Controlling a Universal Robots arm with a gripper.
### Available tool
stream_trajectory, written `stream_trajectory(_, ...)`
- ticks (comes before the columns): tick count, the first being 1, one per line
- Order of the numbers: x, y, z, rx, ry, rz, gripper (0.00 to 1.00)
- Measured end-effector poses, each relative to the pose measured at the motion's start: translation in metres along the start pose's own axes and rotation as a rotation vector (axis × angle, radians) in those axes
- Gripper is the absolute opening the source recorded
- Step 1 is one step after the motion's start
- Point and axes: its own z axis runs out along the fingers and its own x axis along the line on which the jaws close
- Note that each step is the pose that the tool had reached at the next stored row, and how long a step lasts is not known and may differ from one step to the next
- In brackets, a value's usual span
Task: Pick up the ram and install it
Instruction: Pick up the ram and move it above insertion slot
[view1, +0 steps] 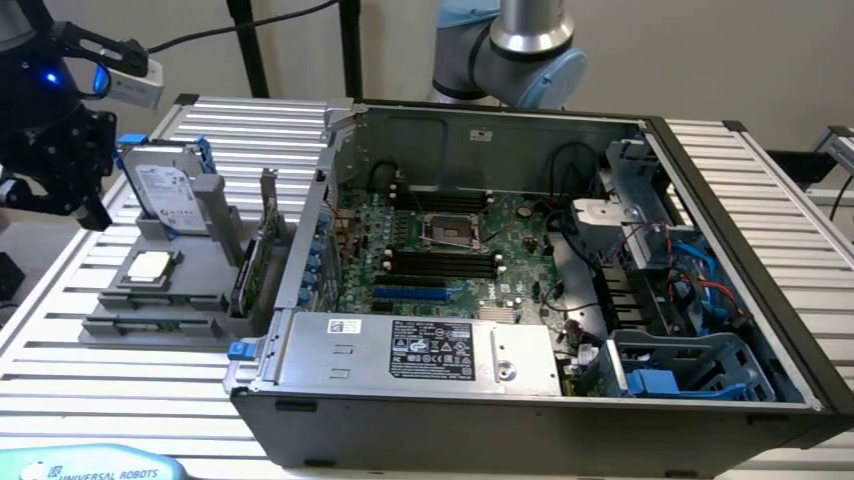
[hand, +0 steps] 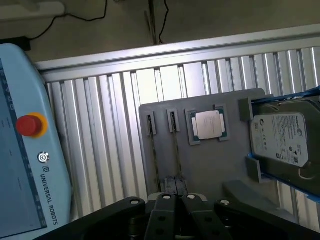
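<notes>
**Inspector:** While the gripper (hand: 175, 187) hangs high at the exterior view's left, where does the ram (view1: 150, 323) lie?

**Assessor:** It stands on edge in the near part of the grey holder tray (view1: 107, 330), left of the open computer case (view1: 534, 420) and well apart from the gripper. The gripper is drawn closed with nothing in it.

**Inspector:** Handling?

**Assessor:** Judged light, thin and stiff, yet fragile. Chips and edge contacts should not be squeezed. The best hold is across the flat faces at mid-length, on the upper edge, so that it stays level.

**Inspector:** What does each view add?

**Assessor:** The exterior view shows the motherboard (view1: 454, 250) and its dark memory slots (view1: 441, 265), which the wrist view lacks. The wrist view looks down on the holder's two narrow slots (hand: 172, 122), the processor chip (hand: 207, 125) and the hard drive (hand: 282, 140). There the stick is a mere line, and which slot holds it I cannot firmly say.
</notes>
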Motion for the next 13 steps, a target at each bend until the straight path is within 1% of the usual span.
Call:
stream_trajectory(3,0.001,-0.0005,0.0054,-0.0001,0.0013,-0.022,0.11)
stream_trajectory(9,0.001,-0.0012,0.0163,-0.0001,0.0057,-0.101,0.11)
stream_trajectory(13,0.003,-0.002,0.0235,-0.0001,0.0069,-0.122,0.11)
